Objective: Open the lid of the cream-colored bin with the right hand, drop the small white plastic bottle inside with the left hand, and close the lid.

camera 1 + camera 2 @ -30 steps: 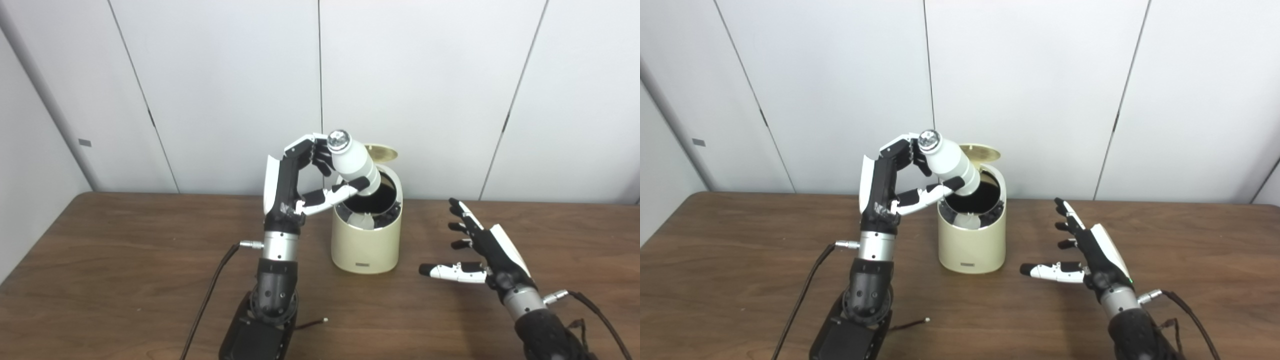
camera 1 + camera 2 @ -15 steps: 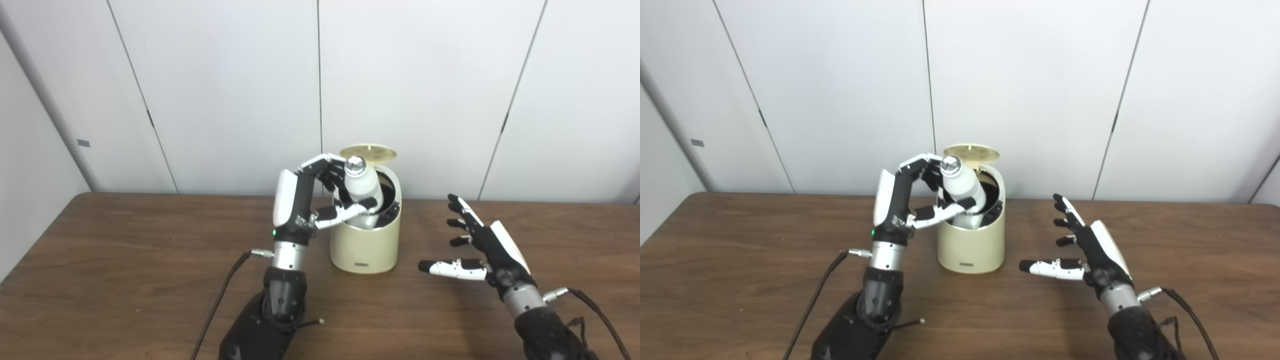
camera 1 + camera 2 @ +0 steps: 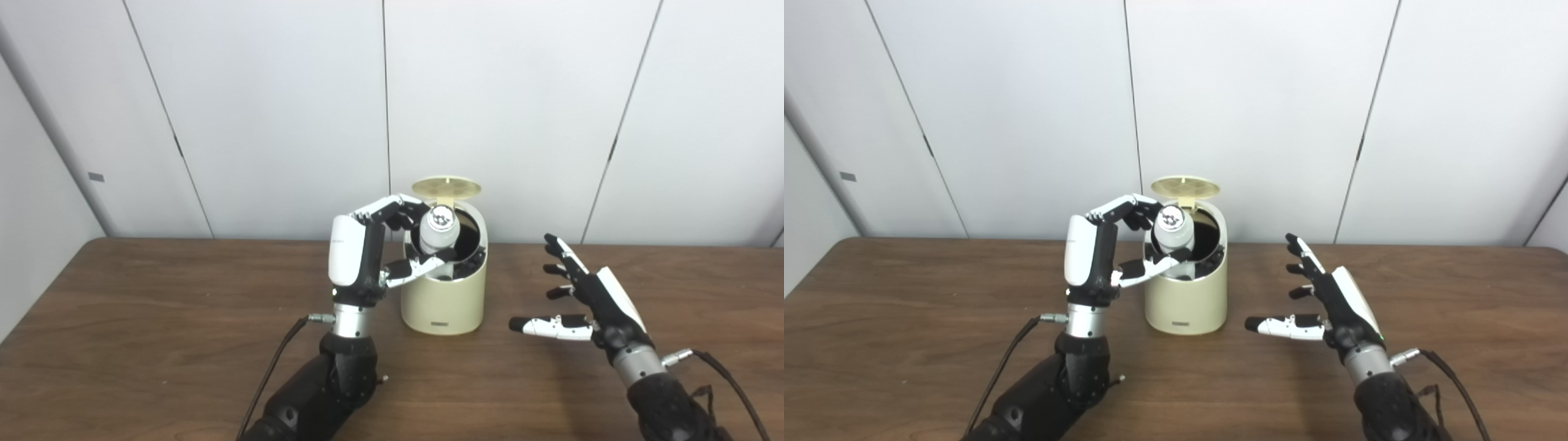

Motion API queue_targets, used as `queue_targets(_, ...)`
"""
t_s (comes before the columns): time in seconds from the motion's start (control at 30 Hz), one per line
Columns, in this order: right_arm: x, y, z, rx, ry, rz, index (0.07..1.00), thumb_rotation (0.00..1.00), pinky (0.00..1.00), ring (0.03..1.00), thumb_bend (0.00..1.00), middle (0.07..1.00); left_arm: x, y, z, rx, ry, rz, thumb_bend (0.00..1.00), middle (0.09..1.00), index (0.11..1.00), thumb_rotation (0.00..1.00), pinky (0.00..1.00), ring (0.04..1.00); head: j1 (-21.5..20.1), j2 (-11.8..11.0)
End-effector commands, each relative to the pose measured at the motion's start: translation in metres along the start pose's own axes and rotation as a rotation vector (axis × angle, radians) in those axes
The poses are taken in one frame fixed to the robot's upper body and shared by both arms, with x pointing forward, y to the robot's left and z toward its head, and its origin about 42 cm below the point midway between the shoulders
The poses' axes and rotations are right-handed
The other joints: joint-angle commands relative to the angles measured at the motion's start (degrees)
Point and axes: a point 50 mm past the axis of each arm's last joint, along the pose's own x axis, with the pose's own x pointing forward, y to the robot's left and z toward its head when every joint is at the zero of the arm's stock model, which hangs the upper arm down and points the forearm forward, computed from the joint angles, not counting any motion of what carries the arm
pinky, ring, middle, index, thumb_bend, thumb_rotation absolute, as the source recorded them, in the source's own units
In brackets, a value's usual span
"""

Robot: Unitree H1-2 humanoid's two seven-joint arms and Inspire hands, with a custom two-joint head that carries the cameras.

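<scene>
Pale wall panels stand behind the brown wooden table (image 3: pixel 153 318), and near the middle of it sits the cream-colored bin (image 3: pixel 443 300) with its lid (image 3: pixel 446 187) tipped up at the back. The small white plastic bottle (image 3: pixel 437 231) is upright in the bin's dark mouth, its lower part already below the rim and its shiny cap showing on top. I have my left hand (image 3: pixel 373 251) wrapped round it, upper fingers (image 3: pixel 392 211) hooked behind the neck and the thumb pressed across the front, so it is grasping the bottle just at the bin's left edge. My right hand (image 3: pixel 1326 303) hangs off to the right of the bin, well apart from it, fingers spread and holding nothing. My worry here is the release: I judge that if I let go while the thumb lies over the rim, the bottle could catch on it or on the dark inner ring and jam upright, which would block the lid from shutting. Pulling the left hand away carelessly might also nudge the light bin. There is a small plate low on the bin's front, but I cannot read any writing on it.
</scene>
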Motion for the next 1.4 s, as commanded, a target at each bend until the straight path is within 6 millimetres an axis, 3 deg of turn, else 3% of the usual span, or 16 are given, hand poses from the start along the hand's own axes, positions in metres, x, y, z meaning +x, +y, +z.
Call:
queue_targets(0.0,0.0068,-0.0135,0.0165,-0.012,-0.09,-0.044,0.963,0.3,0.67,0.864,0.86,0.949,0.0275,0.0013,0.0092,-0.032,-0.067,0.047,0.48,0.489,0.507,0.0,0.37,0.412,0.1,0.0)
queue_targets(0.13,0.0063,-0.0135,0.0175,-0.004,-0.1,-0.045,0.954,0.29,0.65,0.859,0.86,0.947,0.0262,0.0002,0.007,-0.05,-0.032,0.023,0.47,0.495,0.538,0.0,0.32,0.394,0.0,0.3)
queue_targets(0.3,0.0054,-0.0139,0.018,-0.004,-0.093,-0.038,0.959,0.29,0.66,0.859,0.86,0.953,0.0232,0.0005,0.0042,-0.078,0.022,-0.023,0.47,0.521,0.542,0.0,0.31,0.443,0.2,0.3)
queue_targets(0.37,0.0053,-0.0138,0.0178,-0.004,-0.094,-0.037,0.96,0.28,0.66,0.852,0.86,0.952,0.0226,0.001,0.004,-0.083,0.033,-0.025,0.5,0.513,0.533,0.0,0.41,0.431,0.2,0.3)
queue_targets(0.4,0.0053,-0.0136,0.0176,-0.002,-0.092,-0.036,0.96,0.28,0.66,0.85,0.86,0.952,0.0227,0.0014,0.004,-0.086,0.036,-0.027,0.51,0.502,0.521,0.0,0.44,0.491,0.3,0.3)
queue_targets(0.47,0.0053,-0.0135,0.0176,-0.001,-0.09,-0.034,0.96,0.28,0.66,0.846,0.86,0.952,0.0233,0.0022,0.0042,-0.089,0.038,-0.03,0.52,0.605,0.502,0.04,0.48,0.564,0.4,0.4)
queue_targets(0.6,0.0056,-0.0134,0.0189,-0.003,-0.087,-0.031,0.963,0.3,0.65,0.836,0.86,0.951,0.0253,0.0041,0.0045,-0.089,0.036,-0.032,0.52,0.643,0.497,0.05,0.49,0.591,0.4,0.4)
queue_targets(1.1,0.0061,-0.0146,0.0179,-0.009,-0.08,-0.021,0.964,0.27,0.62,0.82,0.85,0.956,0.0253,0.0055,0.0069,-0.111,0.045,-0.034,0.52,0.654,0.497,0.05,0.49,0.598,1.0,0.8)
queue_targets(1.17,0.0063,-0.0142,0.0175,-0.008,-0.077,-0.02,0.964,0.28,0.63,0.812,0.85,0.953,0.0254,0.0054,0.0072,-0.117,0.05,-0.034,0.78,0.66,0.636,0.01,0.49,0.601,1.0,0.8)
queue_targets(1.37,0.0064,-0.0145,0.0191,-0.007,-0.081,-0.019,0.964,0.28,0.64,0.812,0.85,0.954,0.0252,0.005,0.0064,-0.133,0.072,-0.041,0.88,0.706,0.724,0.03,0.52,0.633,1.1,0.9)
